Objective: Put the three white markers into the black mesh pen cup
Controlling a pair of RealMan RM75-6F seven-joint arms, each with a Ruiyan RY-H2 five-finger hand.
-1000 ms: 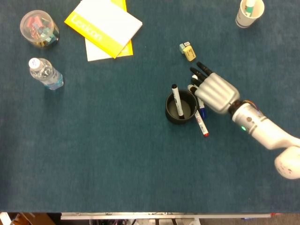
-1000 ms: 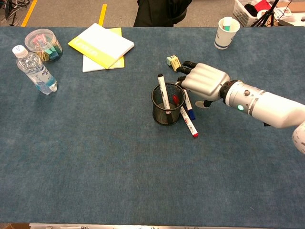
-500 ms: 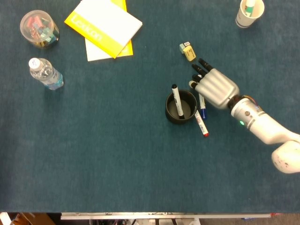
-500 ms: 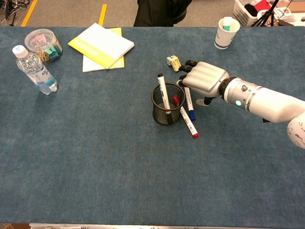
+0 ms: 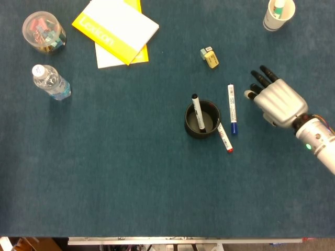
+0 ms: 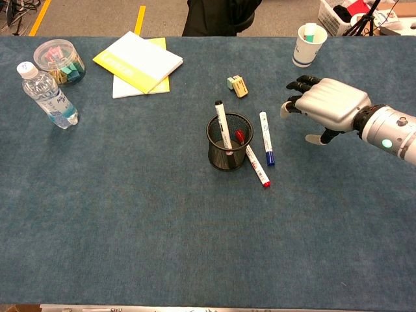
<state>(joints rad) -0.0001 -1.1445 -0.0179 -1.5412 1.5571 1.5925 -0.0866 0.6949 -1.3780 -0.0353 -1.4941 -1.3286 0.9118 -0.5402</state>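
While one white marker with a black cap (image 5: 198, 112) stands tilted inside the round black mesh pen cup (image 5: 202, 119), its capped end poking above the rim, the other two lie on the blue felt-covered table (image 5: 131, 172). A white marker with a red cap (image 5: 224, 138) rests against the cup's right side, its red end pointing away from the cup toward the table's near edge. Just beside it, the white marker with a blue cap (image 5: 231, 109) lies apart from the cup, roughly parallel to its right side, blue end nearest the red-capped one.

Well to the right of both markers, the silver right hand with black fingers (image 5: 276, 100) hangs palm-down over the felt, fingers spread and grasping nothing. The left hand appears in neither view.

Farther back sit a small yellow and green eraser (image 5: 209, 56), a white paper cup (image 5: 278, 15), a yellow and white booklet (image 5: 116, 29), a clear plastic tub of clips (image 5: 43, 32) and a small plastic water bottle (image 5: 50, 81).
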